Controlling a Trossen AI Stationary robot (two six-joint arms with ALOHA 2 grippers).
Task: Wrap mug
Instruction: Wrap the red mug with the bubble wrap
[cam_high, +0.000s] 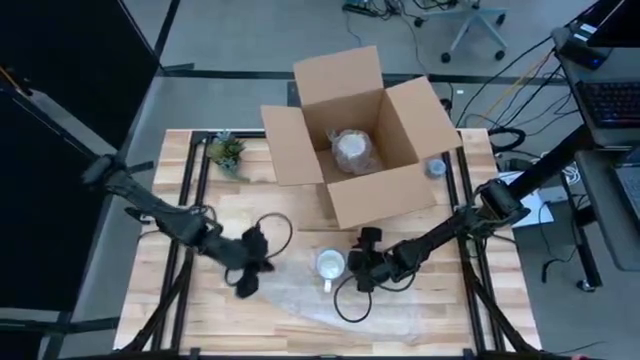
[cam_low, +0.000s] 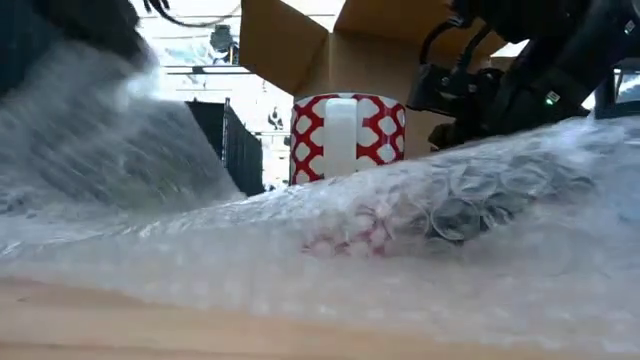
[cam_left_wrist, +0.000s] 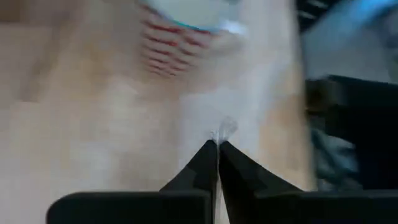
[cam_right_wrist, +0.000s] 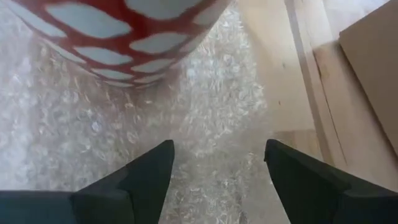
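1. Two grippers are at work, both low over the bubble wrap sheet (cam_high: 330, 300) at the near edge of the wooden table (cam_high: 300, 215).
2. Left gripper (cam_left_wrist: 217, 144): fingers pinched tight together, a small tuft of the wrap clamped at the tips. In the high view it sits at 9 o'clock from the mug, well apart from it, at the sheet's left margin (cam_high: 250, 280).
3. Right gripper (cam_right_wrist: 217, 149): fingers spread wide, holding nothing, only wrap showing between the tips. It hovers just beside the mug at 3 o'clock in the high view (cam_high: 362, 270). Cannot tell whether the tips touch the sheet.
4. Red-and-white patterned mug (cam_low: 347, 136): upright on the wrap, handle facing the low camera, seen in the high view between the two grippers (cam_high: 330, 265).
5. The low view shows the wrap lifted on the left, rising in a slope, and bunched in a hump in front of the right arm.
6. Open cardboard box (cam_high: 355, 135) at 12 o'clock from the mug, with a wrapped bundle (cam_high: 352, 150) inside.
7. Small potted plant (cam_high: 226, 153) at 10 o'clock, at the table's far left.
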